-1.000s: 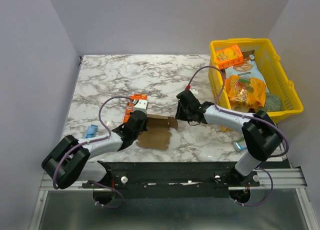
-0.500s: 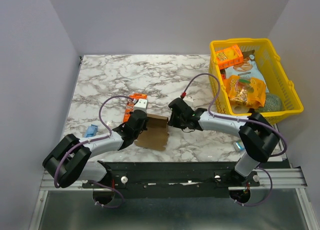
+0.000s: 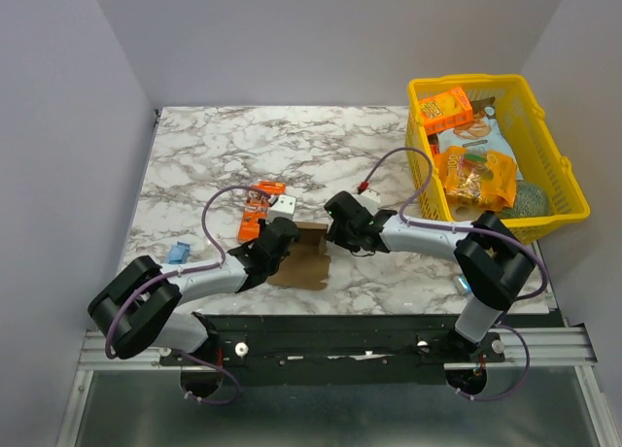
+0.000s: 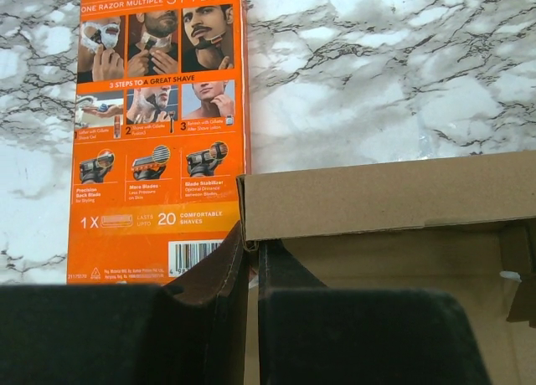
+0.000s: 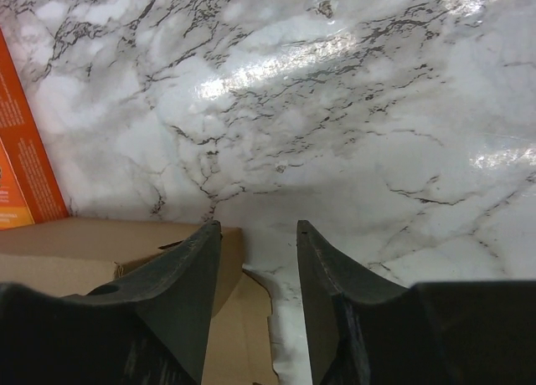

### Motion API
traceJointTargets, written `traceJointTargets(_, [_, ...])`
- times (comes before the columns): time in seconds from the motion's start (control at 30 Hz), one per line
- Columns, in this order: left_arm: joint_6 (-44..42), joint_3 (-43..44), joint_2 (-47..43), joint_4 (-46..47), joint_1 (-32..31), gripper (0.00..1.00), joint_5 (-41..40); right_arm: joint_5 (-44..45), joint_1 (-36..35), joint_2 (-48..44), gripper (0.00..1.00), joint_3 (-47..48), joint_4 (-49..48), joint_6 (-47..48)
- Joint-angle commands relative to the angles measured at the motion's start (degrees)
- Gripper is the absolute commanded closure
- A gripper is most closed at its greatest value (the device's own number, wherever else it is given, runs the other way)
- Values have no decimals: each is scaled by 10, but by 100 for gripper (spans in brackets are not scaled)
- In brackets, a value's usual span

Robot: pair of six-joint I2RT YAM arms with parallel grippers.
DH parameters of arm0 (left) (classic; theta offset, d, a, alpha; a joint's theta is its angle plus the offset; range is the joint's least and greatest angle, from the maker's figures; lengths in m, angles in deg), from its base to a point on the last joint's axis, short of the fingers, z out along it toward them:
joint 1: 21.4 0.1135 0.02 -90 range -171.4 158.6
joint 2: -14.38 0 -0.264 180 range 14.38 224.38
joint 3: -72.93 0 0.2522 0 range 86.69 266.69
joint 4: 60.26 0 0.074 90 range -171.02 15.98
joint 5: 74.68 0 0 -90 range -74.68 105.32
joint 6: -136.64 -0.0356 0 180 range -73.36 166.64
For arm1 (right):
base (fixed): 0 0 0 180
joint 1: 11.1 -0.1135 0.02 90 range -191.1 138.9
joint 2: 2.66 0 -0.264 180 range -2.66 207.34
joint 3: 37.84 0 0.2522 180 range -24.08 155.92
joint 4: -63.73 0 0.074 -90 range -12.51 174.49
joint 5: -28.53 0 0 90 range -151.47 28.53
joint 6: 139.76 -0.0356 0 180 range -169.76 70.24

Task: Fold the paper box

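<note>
Cardboard half-formed: the paper box [image 3: 303, 260] sits between both grippers, one wall raised. The left gripper [image 3: 282, 241] pinches its side flap; the right gripper [image 3: 331, 235] hangs unclasped at the box's other corner, holding nothing. Next, I'd guess, it must press that wall upright. Around them are a marble surface [image 3: 292, 155], an orange razor pack [image 3: 255, 212] just beyond the left gripper, a yellow basket [image 3: 575, 202] well off to the right gripper's right, and plain grey walls.

The left arm [image 3: 199, 279] and right arm [image 3: 428, 233] are pale grey tubes joined by bulky black joint housings. A thin purple cable [image 3: 203, 223] loops off each, the right one's tipped by a red connector [image 3: 362, 187]. The right gripper [image 5: 258, 228] has matte black wedge fingers [image 5: 176, 293].
</note>
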Motion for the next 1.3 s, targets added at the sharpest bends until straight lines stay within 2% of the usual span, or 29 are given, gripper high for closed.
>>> traceJointTargets(0.0, [-11,25,14,-20,-40,100,-7,26,-10,1,48,18,-57,-63])
traceJointTargets(0.23, [-9,26,7,-18,-53,100,-6,85,-16,3,48,26,-56,-111])
traceJointTargets(0.5, [-8,28,18,-25,-39,100,5,102,-18,5,45,35,-34,-87])
traceJointTargets(0.6, [2,20,12,-23,7,100,61,103,-19,-34,45,-14,-37,-56])
traceJointTargets(0.77, [11,5,-10,-20,46,100,101,64,-21,-112,53,-120,-85,54])
traceJointTargets(0.93, [12,-7,-27,-12,61,100,131,2,-21,-190,57,-188,-118,113])
traceJointTargets(1.07, [11,-16,-38,0,68,100,165,8,-20,-243,59,-226,-135,165])
traceJointTargets(1.27, [9,-27,-51,24,71,100,202,-55,18,-261,61,-244,-204,269])
